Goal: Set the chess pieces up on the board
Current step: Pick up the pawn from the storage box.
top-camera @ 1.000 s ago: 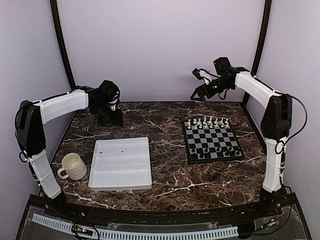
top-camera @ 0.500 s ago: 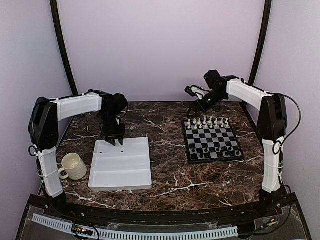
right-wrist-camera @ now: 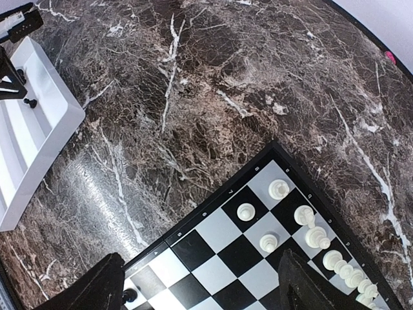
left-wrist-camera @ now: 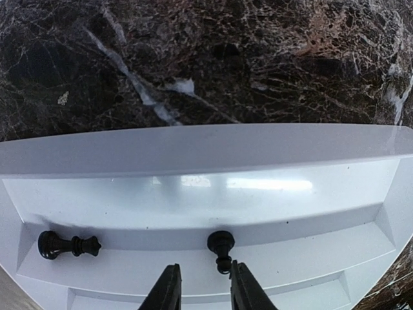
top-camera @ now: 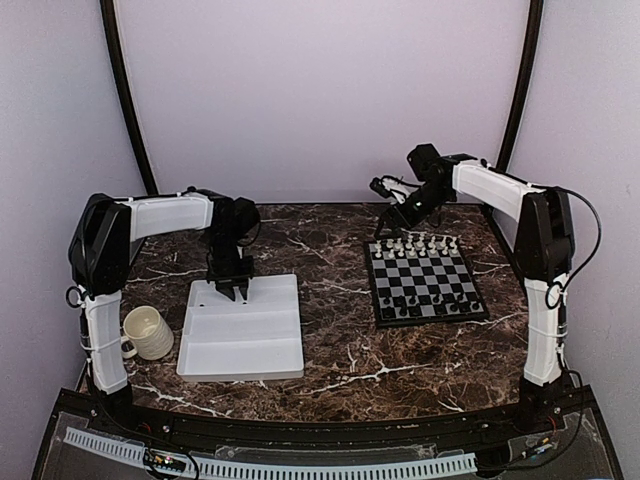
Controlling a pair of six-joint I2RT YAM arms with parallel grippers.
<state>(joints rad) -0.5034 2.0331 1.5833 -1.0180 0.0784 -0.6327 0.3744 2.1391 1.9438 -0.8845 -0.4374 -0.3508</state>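
Note:
The board (top-camera: pixel 425 281) lies at the right of the table. White chess pieces (top-camera: pixel 415 243) stand on its far rows and black ones (top-camera: pixel 430 303) on its near rows. My left gripper (top-camera: pixel 232 290) is open and low over the far end of the white tray (top-camera: pixel 243 340). In the left wrist view a black pawn (left-wrist-camera: pixel 221 248) lies in the tray, its head just inside my right fingertip (left-wrist-camera: pixel 244 290); my left gripper (left-wrist-camera: pixel 205 289) holds nothing. A second black piece (left-wrist-camera: pixel 68 245) lies to the left. My right gripper (top-camera: pixel 392 205) hangs wide open and empty above the board's far-left corner (right-wrist-camera: pixel 213 229).
A cream ribbed mug (top-camera: pixel 147 332) stands left of the tray. The tray also shows at the top left of the right wrist view (right-wrist-camera: pixel 29 123). Dark marble table (top-camera: pixel 340 300) lies bare between tray and board. Walls close in behind and at both sides.
My left gripper has moved from the back of the table forward and down over the tray's far end. My right gripper has swung left and lowered toward the board's far-left corner.

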